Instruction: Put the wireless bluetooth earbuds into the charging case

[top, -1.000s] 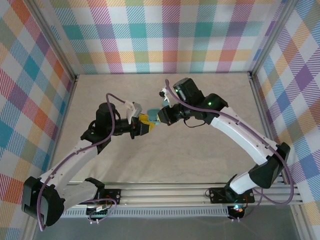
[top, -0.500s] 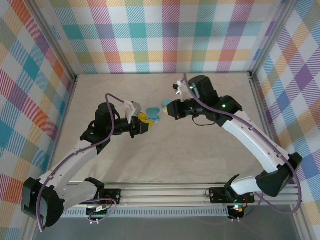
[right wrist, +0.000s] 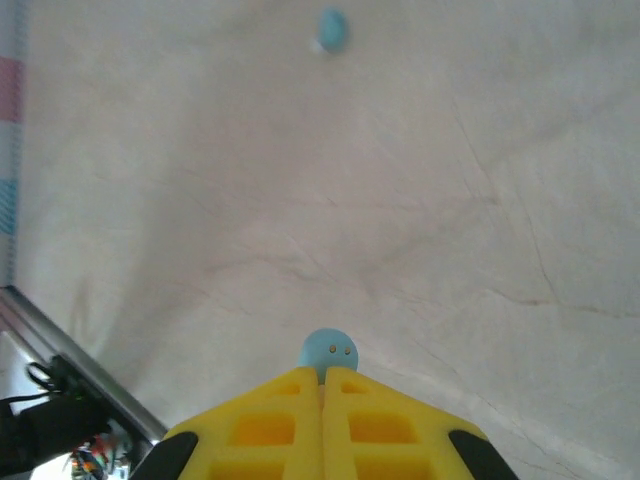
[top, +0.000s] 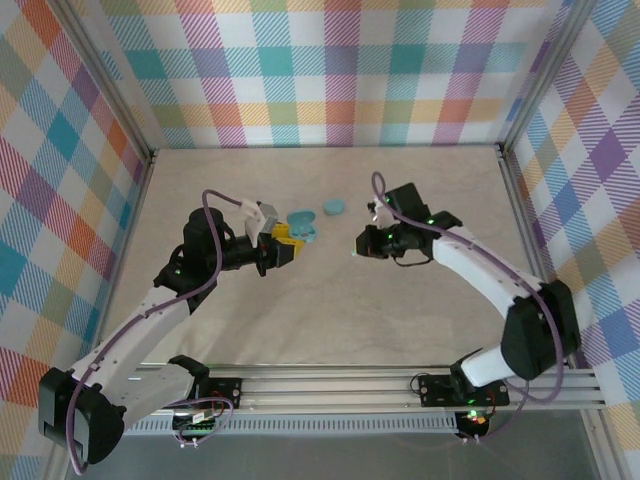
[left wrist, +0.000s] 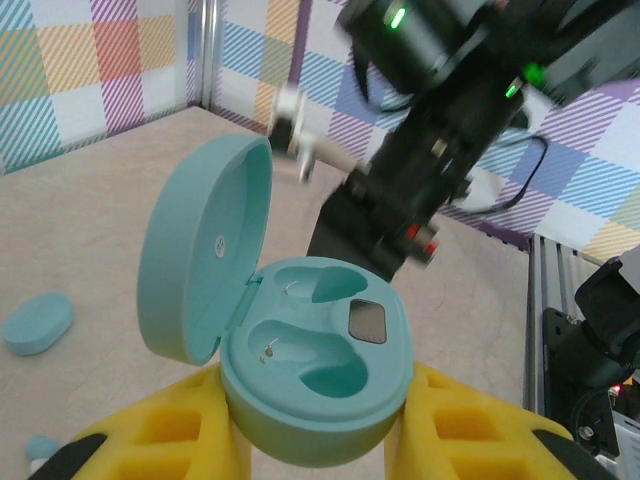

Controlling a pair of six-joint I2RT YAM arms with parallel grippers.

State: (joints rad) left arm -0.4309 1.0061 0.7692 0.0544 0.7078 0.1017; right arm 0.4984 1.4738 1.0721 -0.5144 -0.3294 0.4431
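Note:
My left gripper (left wrist: pixel 315 388) is shut on the charging case (left wrist: pixel 318 352), its yellow fingers (left wrist: pixel 455 420) pressed on both sides of the teal base. The lid (left wrist: pixel 205 255) stands open to the left, and both wells inside are empty. In the top view the case (top: pixel 304 227) sits at the tip of my left gripper (top: pixel 289 244), left of table centre. My right gripper (right wrist: pixel 322 374) is shut on one tiny teal earbud (right wrist: pixel 328 351), which pokes out past the fingertips. In the top view my right gripper (top: pixel 359 247) hangs to the right of the case, apart from it. Another earbud (right wrist: pixel 331 29) lies on the table ahead.
A second, closed teal oval case (top: pixel 334 208) lies on the table behind the held one, and is also seen at the left (left wrist: pixel 38 322) from the left wrist, with a small teal nub (left wrist: pixel 40 446) near it. The right arm (left wrist: pixel 430 150) looms behind the open case. Plaid walls enclose the table.
My right gripper has pulled back from the open case, moving right and toward the near side, with the earbud still in it. The left arm shifted slightly with the case.

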